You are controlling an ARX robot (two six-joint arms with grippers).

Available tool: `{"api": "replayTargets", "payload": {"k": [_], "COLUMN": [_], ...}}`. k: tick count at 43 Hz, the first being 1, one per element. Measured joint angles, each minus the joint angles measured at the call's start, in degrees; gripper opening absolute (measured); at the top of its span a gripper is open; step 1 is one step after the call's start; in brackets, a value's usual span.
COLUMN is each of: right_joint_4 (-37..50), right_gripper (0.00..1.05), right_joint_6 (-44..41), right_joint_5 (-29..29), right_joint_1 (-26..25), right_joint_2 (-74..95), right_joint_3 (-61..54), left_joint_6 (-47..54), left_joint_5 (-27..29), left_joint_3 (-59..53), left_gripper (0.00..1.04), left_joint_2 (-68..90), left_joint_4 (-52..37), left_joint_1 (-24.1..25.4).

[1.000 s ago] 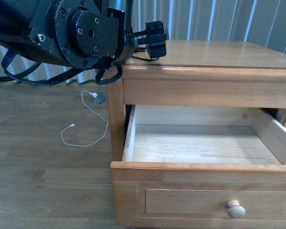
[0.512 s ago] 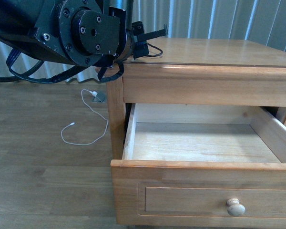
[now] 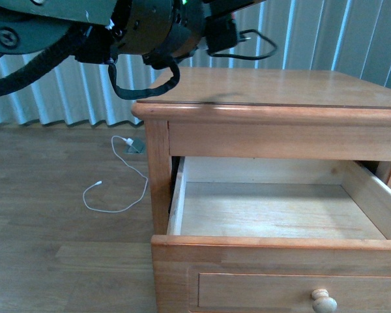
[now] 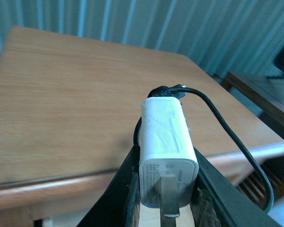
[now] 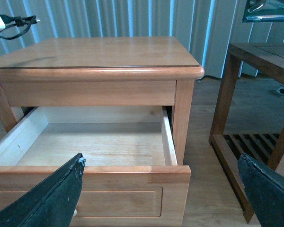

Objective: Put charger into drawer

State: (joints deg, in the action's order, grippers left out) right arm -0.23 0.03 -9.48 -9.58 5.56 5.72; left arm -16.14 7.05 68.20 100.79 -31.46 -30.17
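My left gripper (image 4: 165,198) is shut on the charger (image 4: 164,142), a white cube plug with its prong end towards the camera. Its short black cable (image 4: 227,132) loops off to one side. In the front view the left gripper (image 3: 218,29) holds it in the air above the cabinet top's left part, and the black cable loop (image 3: 257,44) hangs out to the right. The drawer (image 3: 274,242) stands pulled open below, its pale inside bare, with its knob (image 3: 324,300) at the front. My right gripper (image 5: 161,194) is open and empty in front of the drawer (image 5: 109,169).
The cabinet top (image 3: 293,88) is bare under the charger. A long thin white cable (image 3: 117,186) lies on the wooden floor left of the cabinet. A dark wooden side table (image 5: 255,61) with a slatted shelf stands beside the cabinet. Striped curtains hang behind.
My left arm has risen from the cabinet top's left corner and lifted the charger clear above the top. The drawer stays open.
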Motion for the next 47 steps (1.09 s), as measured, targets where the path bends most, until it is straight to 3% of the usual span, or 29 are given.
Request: {"api": "replayTargets", "payload": {"k": [6, 10, 28, 37, 47], "right_joint_4": [0.0, 0.0, 0.0, 0.0, 0.0], "right_gripper": [0.96, 0.96, 0.96, 0.96, 0.96], "right_joint_6": [0.02, 0.0, 0.0, 0.0, 0.0], "right_joint_5": [0.02, 0.0, 0.0, 0.0, 0.0], "right_joint_1": [0.0, 0.0, 0.0, 0.0, 0.0], "right_joint_2": [0.0, 0.0, 0.0, 0.0, 0.0], "right_joint_3": [0.0, 0.0, 0.0, 0.0, 0.0], "left_joint_6": [5.2, 7.13, 10.36, 11.17, 10.93], "left_joint_5": [-9.86, -11.93, -10.6, -9.44, -1.42], "left_joint_3": [-4.2, -4.79, 2.12, 4.79, 3.69], "left_gripper": [0.24, 0.24, 0.24, 0.5, 0.8], "left_joint_2": [-1.7, -0.11, 15.45, 19.32, 15.19], "left_joint_4": [1.7, 2.51, 6.23, 6.19, 3.04], "left_joint_1": [-3.02, -3.8, -4.02, -4.42, -4.81]}}
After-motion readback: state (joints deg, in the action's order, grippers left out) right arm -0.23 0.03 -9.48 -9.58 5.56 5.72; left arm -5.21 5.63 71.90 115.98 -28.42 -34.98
